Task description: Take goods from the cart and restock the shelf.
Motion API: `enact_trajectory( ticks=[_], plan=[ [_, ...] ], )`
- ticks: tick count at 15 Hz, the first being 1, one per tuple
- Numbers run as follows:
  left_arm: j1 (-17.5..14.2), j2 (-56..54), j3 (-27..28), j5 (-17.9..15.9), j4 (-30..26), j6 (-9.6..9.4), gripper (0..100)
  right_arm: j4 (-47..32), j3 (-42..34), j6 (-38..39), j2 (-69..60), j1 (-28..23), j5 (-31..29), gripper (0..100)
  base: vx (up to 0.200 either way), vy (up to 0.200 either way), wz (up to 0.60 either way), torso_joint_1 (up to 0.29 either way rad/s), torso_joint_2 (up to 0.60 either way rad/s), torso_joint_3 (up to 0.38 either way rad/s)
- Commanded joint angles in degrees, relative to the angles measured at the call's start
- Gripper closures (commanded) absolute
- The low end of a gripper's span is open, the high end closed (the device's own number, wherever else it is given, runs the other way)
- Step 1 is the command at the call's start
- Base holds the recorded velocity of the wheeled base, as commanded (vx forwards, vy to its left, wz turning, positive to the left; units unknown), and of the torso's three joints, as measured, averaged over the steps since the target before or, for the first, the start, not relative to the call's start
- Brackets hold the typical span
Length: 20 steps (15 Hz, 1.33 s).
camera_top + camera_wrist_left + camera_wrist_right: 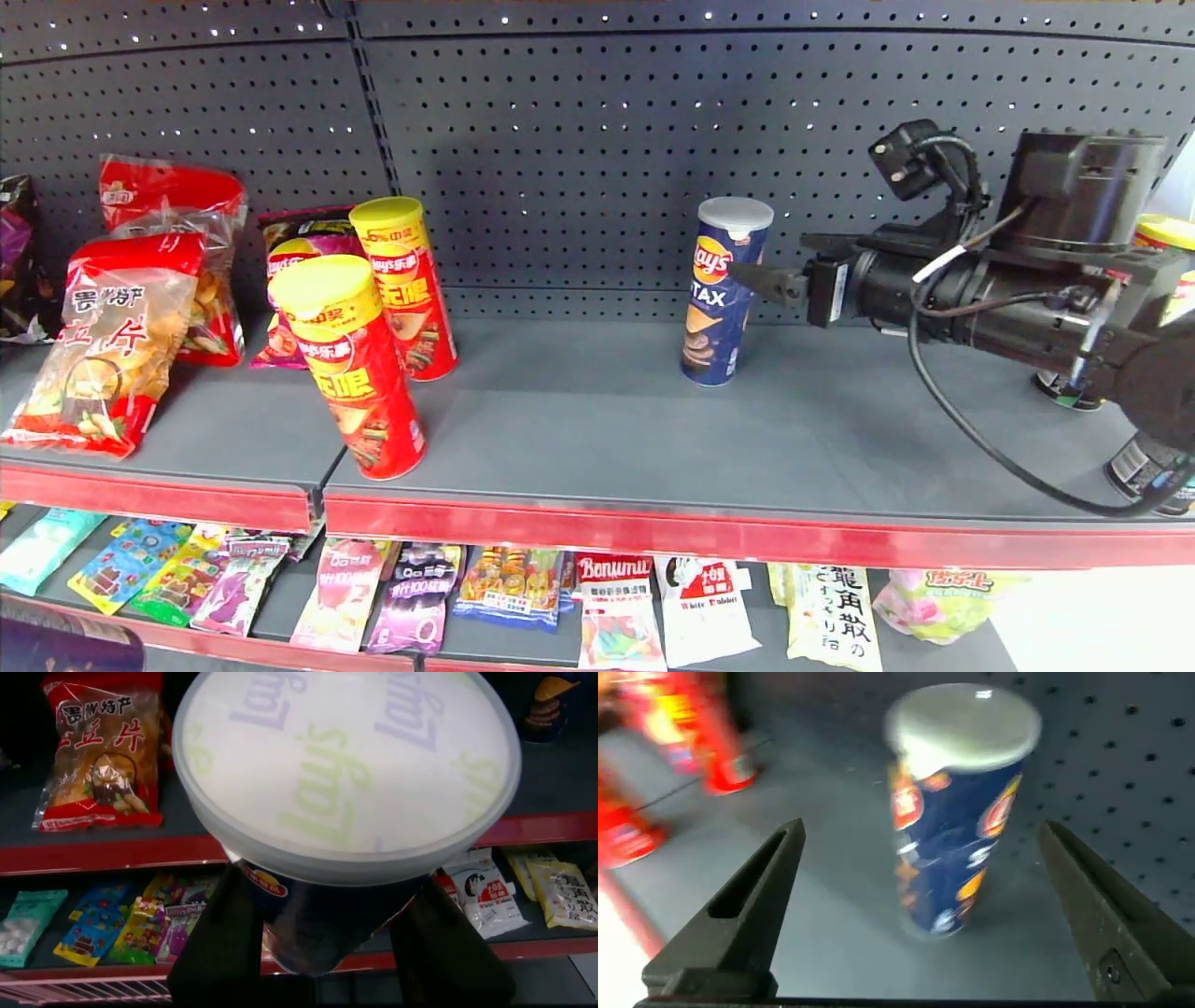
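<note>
A blue chip can (724,291) with a pale lid stands upright on the grey shelf (597,420), near the pegboard back. My right gripper (739,274) comes in from the right at the can's mid height. In the right wrist view this gripper (920,831) is open, fingers (747,905) spread wide, and the blue can (957,840) sits just past the tips. My left gripper (322,952) is shut on a second blue can (318,924), whose clear lid (346,765) faces the camera, out in front of the shelves.
Two red cans with yellow lids (350,364) (406,285) stand left of the middle, with snack bags (112,345) farther left. More cans (1167,233) sit behind the right arm. Flat packets (616,611) line the lower shelf. Bare shelf lies between the red cans and the blue one.
</note>
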<state>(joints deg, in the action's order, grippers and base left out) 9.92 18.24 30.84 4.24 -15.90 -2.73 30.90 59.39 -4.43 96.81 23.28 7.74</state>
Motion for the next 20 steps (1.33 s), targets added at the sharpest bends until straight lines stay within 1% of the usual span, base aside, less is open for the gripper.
enact_trajectory(
  ticks=[1,9,14,20],
  plan=[
    [0.0,0.3,0.1,0.0,0.0,0.01,100,0.4,2.1,-0.1,4.5,0.0,-2.0,0,0.000,0.000,0.00,0.000,0.00,0.000],
    [0.1,0.6,-0.1,-0.4,-0.1,0.01,100,0.4,3.4,0.1,6.8,0.4,-1.9,0,0.000,0.000,0.00,0.000,0.00,0.000],
    [0.1,0.6,-0.1,-0.5,-0.1,0.01,100,0.4,9.8,0.0,11.5,0.6,-2.1,0,0.000,0.000,0.00,0.000,0.00,0.000],
    [0.1,0.4,0.0,-0.5,-0.1,0.01,100,0.3,11.7,0.0,13.4,1.6,-2.4,0,0.000,0.000,0.00,0.000,0.00,0.000]
  ],
)
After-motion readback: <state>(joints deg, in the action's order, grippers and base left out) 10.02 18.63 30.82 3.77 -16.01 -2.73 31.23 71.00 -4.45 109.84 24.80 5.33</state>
